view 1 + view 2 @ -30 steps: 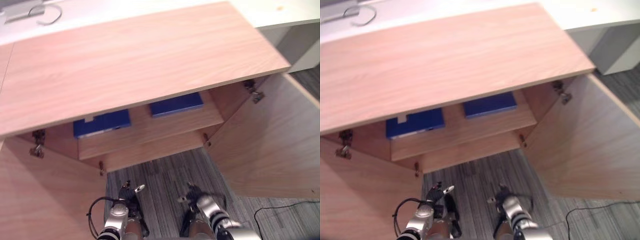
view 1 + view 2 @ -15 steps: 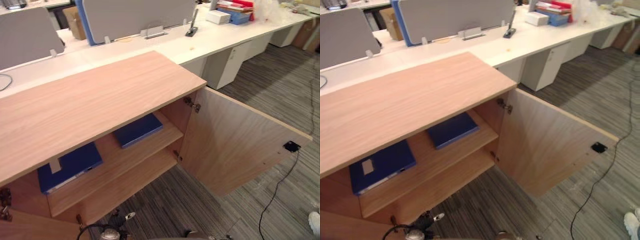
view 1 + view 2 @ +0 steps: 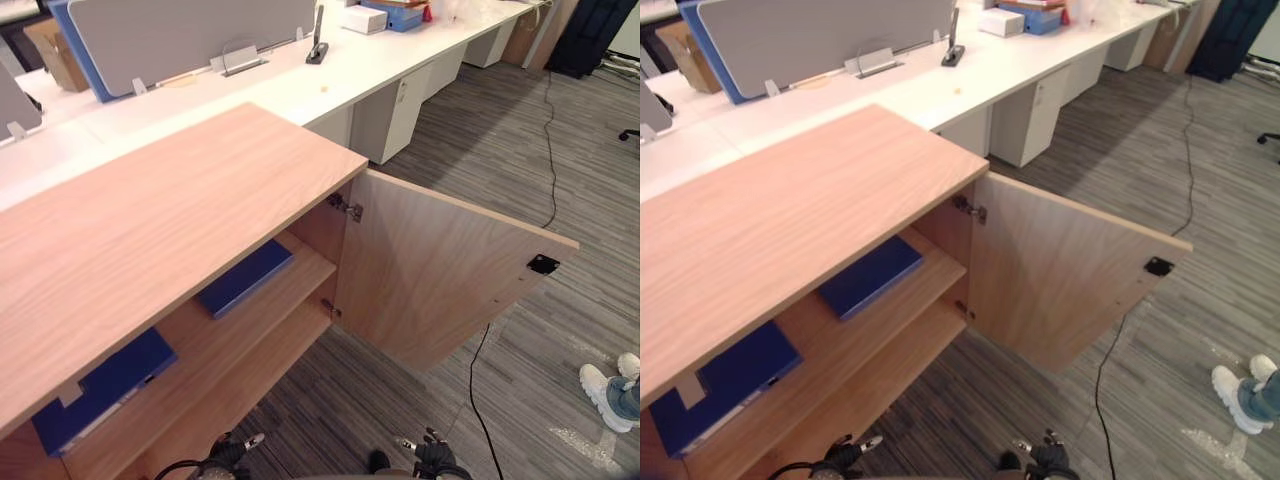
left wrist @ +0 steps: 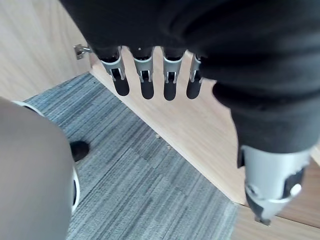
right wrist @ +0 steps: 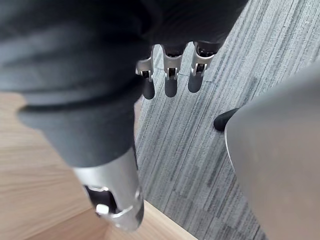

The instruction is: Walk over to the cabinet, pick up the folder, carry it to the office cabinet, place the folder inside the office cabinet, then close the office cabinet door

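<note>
From where I stand, the wooden cabinet (image 3: 180, 200) has its right door (image 3: 440, 270) swung wide open, out toward 3 o'clock over the grey striped carpet (image 3: 560, 200). On the upper shelf (image 3: 275, 305) inside lies a blue folder (image 3: 245, 278), flat, near the hinge side. A second blue folder (image 3: 100, 390) lies flat on the same shelf toward 8 o'clock from the first, well apart from it, with a pale label showing at its near edge. Neither folder is in a hand. The left hand (image 4: 145, 80) hangs low at about 7 o'clock in the head view. Its fingers (image 4: 120, 82) are straight and a little spread, its thumb (image 4: 270, 190) is off to one side, and it is empty above the carpet beside the cabinet's bottom board. The right hand (image 5: 170, 75) hangs at about 5 o'clock, likewise loose and straight-fingered, with nothing in it and carpet below. Behind the cabinet, toward 12 o'clock, runs a long white desk (image 3: 300, 85) with a grey divider panel (image 3: 190, 35) standing on it and a white drawer unit (image 3: 385, 115) under it. A person's white shoe (image 3: 600, 385) rests on the carpet at 4 o'clock.
</note>
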Controlling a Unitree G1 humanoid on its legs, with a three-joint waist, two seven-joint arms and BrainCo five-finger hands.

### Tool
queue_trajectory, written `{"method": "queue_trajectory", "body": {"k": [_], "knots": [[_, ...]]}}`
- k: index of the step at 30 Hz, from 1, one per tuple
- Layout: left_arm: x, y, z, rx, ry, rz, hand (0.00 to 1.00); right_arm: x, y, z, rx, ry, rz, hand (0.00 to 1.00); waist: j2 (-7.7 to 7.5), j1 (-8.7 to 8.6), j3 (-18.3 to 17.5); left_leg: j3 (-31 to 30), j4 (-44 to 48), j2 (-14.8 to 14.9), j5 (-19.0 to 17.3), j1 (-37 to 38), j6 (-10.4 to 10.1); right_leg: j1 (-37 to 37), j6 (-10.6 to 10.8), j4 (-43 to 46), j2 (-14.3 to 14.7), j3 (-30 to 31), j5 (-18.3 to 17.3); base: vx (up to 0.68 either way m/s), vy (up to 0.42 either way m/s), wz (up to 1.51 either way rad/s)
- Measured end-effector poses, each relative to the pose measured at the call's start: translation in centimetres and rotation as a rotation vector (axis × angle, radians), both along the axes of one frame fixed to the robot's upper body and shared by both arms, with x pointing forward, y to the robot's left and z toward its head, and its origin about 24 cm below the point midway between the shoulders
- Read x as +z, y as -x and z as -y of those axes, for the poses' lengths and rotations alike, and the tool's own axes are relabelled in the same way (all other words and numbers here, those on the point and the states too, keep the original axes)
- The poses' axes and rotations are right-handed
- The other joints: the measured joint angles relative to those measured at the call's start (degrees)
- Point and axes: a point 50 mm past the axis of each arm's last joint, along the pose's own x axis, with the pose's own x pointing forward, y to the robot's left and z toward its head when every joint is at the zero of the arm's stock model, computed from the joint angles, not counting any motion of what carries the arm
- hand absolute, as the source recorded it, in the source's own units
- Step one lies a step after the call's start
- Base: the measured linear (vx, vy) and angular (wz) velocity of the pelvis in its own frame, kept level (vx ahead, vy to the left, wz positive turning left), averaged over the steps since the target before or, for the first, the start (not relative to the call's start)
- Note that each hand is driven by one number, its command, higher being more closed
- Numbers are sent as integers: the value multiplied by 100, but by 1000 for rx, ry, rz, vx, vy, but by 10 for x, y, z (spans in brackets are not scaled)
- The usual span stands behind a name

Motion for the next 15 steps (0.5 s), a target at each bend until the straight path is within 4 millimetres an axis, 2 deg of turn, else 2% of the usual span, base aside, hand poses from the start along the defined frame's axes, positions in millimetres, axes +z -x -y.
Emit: {"method": "queue_trajectory", "body": {"k": [2, 3, 4, 6, 7, 8, 9, 10, 11, 12, 15], "knots": [[2, -2, 0, 8, 2, 25, 0, -1, 1, 4, -19, 3, -9, 0, 38, 57, 132, 265, -3, 5, -136, 153, 29, -309, -69, 626, -135, -686, -42, -102, 45, -57], [2, -1, -3, 12, -7, 26, 0, -3, 5, 7, -51, 0, -25, 0, -11, 63, 160, 407, 57, -34, -181, 177, 60, -363, -345, 873, -387, -1291, -249, -119, 20, -38], [2, 3, -4, 30, -9, 22, 0, -4, 9, 12, -85, 3, -41, 0, 3, 42, 159, 499, 88, -64, -196, 206, 71, -423, -587, 1422, -641, -1878, -576, -107, 16, -24], [2, 3, -4, 32, -14, 21, 0, -5, 12, 15, -114, 2, -54, 0, 13, 6, 158, 522, 87, -37, -173, 229, 31, -313, -606, 1933, -920, -2513, -864, -33, 2, -8], [2, 3, -4, 31, -14, 22, 0, -6, 13, 15, -119, -1, -60, 0, 6, 17, 158, 532, 85, -19, -159, 232, 7, -216, -546, 1900, -952, -2651, -941, 23, -107, -16], [2, 3, -6, 31, -18, 23, 0, -8, 16, 13, -131, -10, -76, 0, -70, 36, 139, 568, 57, -17, -115, 231, -69, -63, -335, 1509, -916, -2807, -1052, 48, -155, -30], [2, 2, -6, 34, -18, 16, 0, -9, 17, 12, -140, -17, -81, 0, -73, 62, 137, 581, 11, 30, -72, 237, -126, -20, -264, 1215, -720, -2829, -1094, 65, -208, -39], [0, 4, -5, 35, -15, -1, 0, -9, 18, 15, -149, -10, -90, 0, 26, 71, 84, 586, -75, 88, 7, 196, -54, 39, -327, 891, -473, -2795, -954, 41, -176, -48], [-1, 5, -6, 54, -10, -18, 0, -10, 18, 17, -162, -10, -100, 0, 57, 80, 66, 541, -174, 207, 104, 145, 26, 67, -409, 544, -199, -2746, -807, 36, -201, -54], [-1, 6, -8, 72, -12, -21, 0, -12, 18, 16, -169, -17, -115, 0, 17, 102, 66, 468, -263, 287, 155, 151, 61, 84, -490, 320, 1, -2688, -726, 23, -165, -49], [-1, 6, -10, 99, -10, -22, 0, -13, 19, 15, -174, -15, -125, 0, -54, 86, 112, 149, -394, 266, 157, 175, 63, 132, -547, 174, 151, -2641, -680, 38, -83, -21]]}}
